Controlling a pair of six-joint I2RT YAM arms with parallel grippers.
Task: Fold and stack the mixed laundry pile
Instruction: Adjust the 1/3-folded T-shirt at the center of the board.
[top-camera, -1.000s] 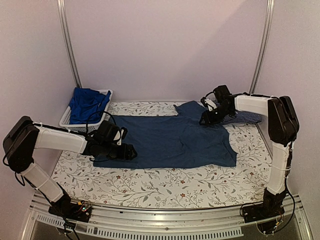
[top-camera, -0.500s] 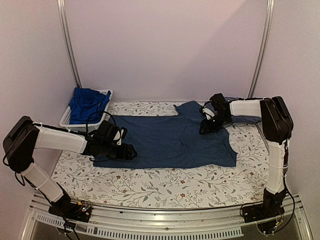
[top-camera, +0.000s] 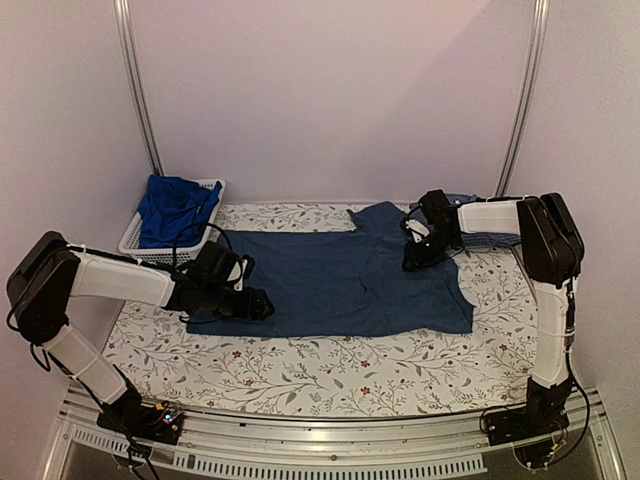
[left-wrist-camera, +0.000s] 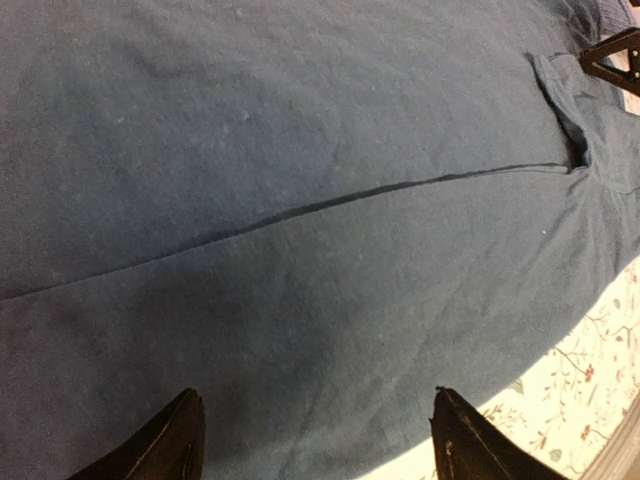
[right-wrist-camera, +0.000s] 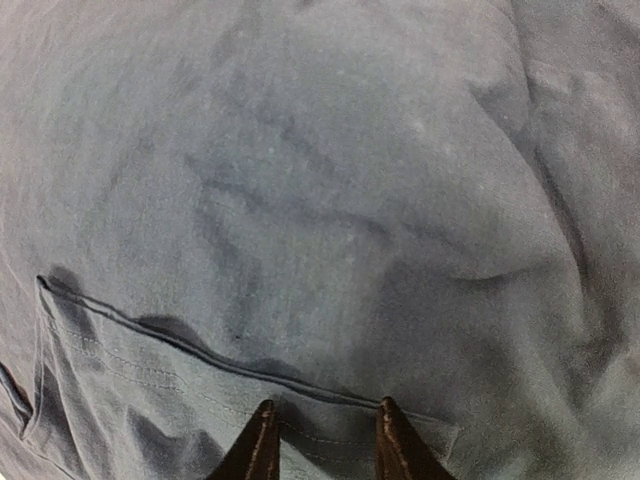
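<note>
A dark navy T-shirt (top-camera: 340, 280) lies spread flat on the flowered table, and it fills the left wrist view (left-wrist-camera: 300, 200) and the right wrist view (right-wrist-camera: 300, 180). My left gripper (top-camera: 258, 303) rests low at the shirt's near left edge, open, its jaws wide over flat cloth (left-wrist-camera: 315, 440). My right gripper (top-camera: 410, 262) presses down on the shirt's far right part by the sleeve. Its fingers stand a narrow gap apart (right-wrist-camera: 322, 420), straddling a stitched hem (right-wrist-camera: 200, 350). A bright royal-blue garment (top-camera: 175, 210) sits in the basket. The blue checked shirt (top-camera: 490, 237) lies behind the right arm.
A white mesh basket (top-camera: 135, 240) stands at the far left corner. Two metal uprights (top-camera: 140, 90) rise along the back wall. Flowered tablecloth (top-camera: 330, 370) shows in front of the shirt. The right arm's dark fingers (left-wrist-camera: 610, 55) appear at the left wrist view's upper right.
My right gripper has come down and slightly left onto the T-shirt near the sleeve, and its jaws have narrowed. The left arm has stayed still.
</note>
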